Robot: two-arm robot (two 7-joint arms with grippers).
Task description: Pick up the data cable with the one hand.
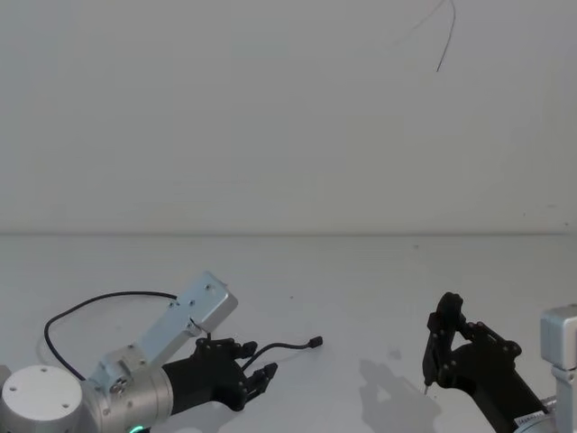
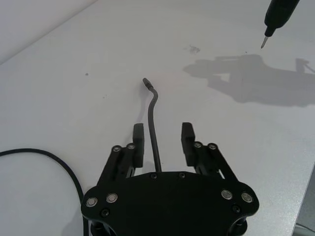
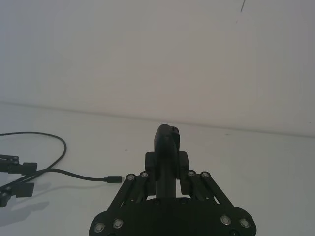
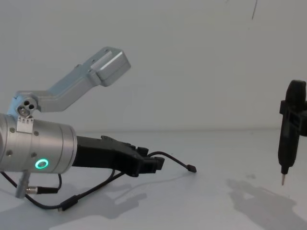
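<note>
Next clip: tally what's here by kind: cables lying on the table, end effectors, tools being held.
Cables on the table: 1 (black cable)
End effectors: 2 (left end effector, right end effector)
Held tools: 1 (pointed tool, in the right one)
Total: 4

Table (image 1: 361, 280): white, a few small dark specks (image 2: 193, 48).
Wall (image 1: 270, 108): plain white, behind the table.
Pointed tool (image 4: 287, 139): black, upright, pale tip down.

I see a plain white table (image 1: 379, 271) meeting a bare pale wall (image 1: 270, 117). A thin dark wire (image 1: 444, 45) hangs high on the wall, right side. Even light, soft shadows (image 4: 259, 199) on the tabletop.
</note>
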